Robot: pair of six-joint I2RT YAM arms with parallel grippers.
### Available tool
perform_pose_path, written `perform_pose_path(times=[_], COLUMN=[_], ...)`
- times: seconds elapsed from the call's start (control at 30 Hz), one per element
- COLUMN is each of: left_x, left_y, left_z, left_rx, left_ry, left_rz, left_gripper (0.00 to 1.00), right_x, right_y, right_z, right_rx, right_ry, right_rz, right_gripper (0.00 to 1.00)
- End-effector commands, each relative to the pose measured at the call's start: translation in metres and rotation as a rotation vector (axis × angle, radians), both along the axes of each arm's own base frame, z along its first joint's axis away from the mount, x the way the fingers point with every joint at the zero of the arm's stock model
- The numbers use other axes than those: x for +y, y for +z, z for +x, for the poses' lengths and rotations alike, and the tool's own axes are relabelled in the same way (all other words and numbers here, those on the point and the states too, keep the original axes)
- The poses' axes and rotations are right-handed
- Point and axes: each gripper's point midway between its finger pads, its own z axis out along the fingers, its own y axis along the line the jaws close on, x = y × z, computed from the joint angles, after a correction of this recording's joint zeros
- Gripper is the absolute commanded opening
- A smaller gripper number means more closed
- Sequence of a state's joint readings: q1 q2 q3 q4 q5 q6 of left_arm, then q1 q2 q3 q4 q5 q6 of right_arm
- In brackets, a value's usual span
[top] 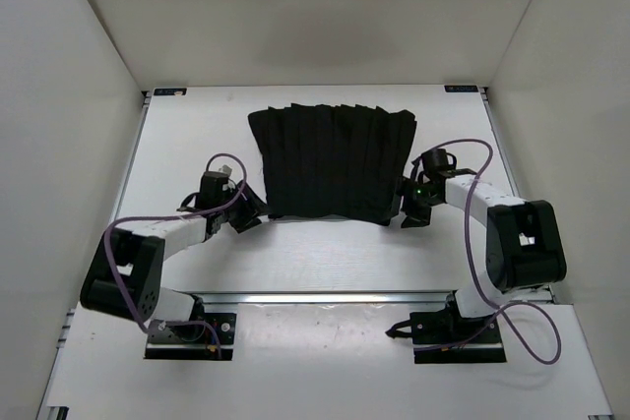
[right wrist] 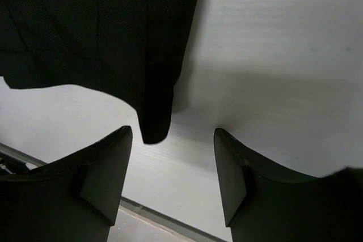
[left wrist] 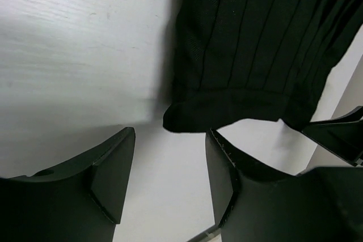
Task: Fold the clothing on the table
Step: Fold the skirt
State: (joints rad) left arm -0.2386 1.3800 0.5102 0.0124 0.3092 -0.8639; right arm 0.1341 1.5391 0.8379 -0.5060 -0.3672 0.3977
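Flanking the pleated black fabric garment point(top: 333, 162), your left fingers point(top: 246, 215) and right fingers point(top: 410, 215) stand open, empty, placed for corner grips

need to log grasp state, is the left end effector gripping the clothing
No, the left end effector is open and empty, the clothing lying loose on the table in front of it.

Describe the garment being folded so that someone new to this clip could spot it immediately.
On the white table, look toward the far edge, about midway across. The clothing lies flat there, a wide black piece with lengthwise pleats. Unlike the left gripper and right gripper, open at its near corners, it is soft fabric.
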Motion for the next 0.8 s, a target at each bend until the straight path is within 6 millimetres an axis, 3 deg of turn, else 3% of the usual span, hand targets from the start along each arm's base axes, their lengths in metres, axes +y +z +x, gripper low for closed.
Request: perform_pose_path(times=[0.0,0.13,0.17,0.2,0.23,0.27,0.3,0.33,0.37,0.47,0.5,0.53,0.6,0.67,0.77], left_x=[-0.017,-0.028,-0.029,-0.031,-0.034,-0.035,-0.038,-0.037,-0.035,-0.028,-0.022,-0.018,0.001,0.003,-0.003], left_y=[0.018,0.007,0.001,0.000,0.004,0.002,0.008,0.017,0.021,0.073,0.073,0.085,0.098,0.097,0.077], left_z=[0.030,0.041,0.047,0.048,0.055,0.056,0.063,0.070,0.072,0.088,0.082,0.079,0.067,0.046,-0.008], left_rx=[-0.098,-0.070,-0.065,-0.061,-0.072,-0.070,-0.079,-0.090,-0.096,-0.183,-0.164,-0.178,-0.191,-0.178,-0.102], left_ry=[0.000,0.000,0.010,0.008,0.007,-0.005,-0.003,-0.001,-0.005,-0.010,-0.013,-0.015,0.013,0.002,-0.092], left_rz=[-0.005,0.004,-0.011,-0.024,-0.034,-0.037,-0.048,-0.053,-0.053,-0.085,-0.074,-0.070,-0.089,-0.095,-0.070], left_gripper=[0.63,0.63,0.61,0.58,0.41,0.16,0.05,0.00,0.00,0.00,0.00,0.00,0.00,0.00,0.00], right_x=[0.012,0.019,0.019,0.020,0.024,0.021,0.020,0.021,0.020,0.018,0.017,0.016,0.007,0.005,0.008], right_y=[0.000,-0.007,-0.007,-0.011,-0.009,-0.006,0.002,0.011,0.020,0.072,0.091,0.108,0.121,0.113,0.089], right_z=[0.021,0.027,0.029,0.026,0.025,0.029,0.036,0.040,0.044,0.063,0.066,0.065,0.057,0.039,-0.008], right_rx=[-0.047,-0.030,-0.028,-0.014,-0.012,-0.022,-0.055,-0.069,-0.087,-0.207,-0.255,-0.293,-0.309,-0.266,-0.156], right_ry=[-0.001,0.011,0.007,0.018,0.020,0.016,0.021,0.030,0.030,0.044,0.043,0.040,0.029,0.041,0.081], right_rz=[0.032,0.029,0.030,0.031,0.049,0.060,0.060,0.078,0.093,0.138,0.161,0.174,0.199,0.188,0.154], right_gripper=[0.57,0.54,0.47,0.23,0.13,0.01,0.00,0.00,0.00,0.00,0.00,0.00,0.00,0.00,0.00])
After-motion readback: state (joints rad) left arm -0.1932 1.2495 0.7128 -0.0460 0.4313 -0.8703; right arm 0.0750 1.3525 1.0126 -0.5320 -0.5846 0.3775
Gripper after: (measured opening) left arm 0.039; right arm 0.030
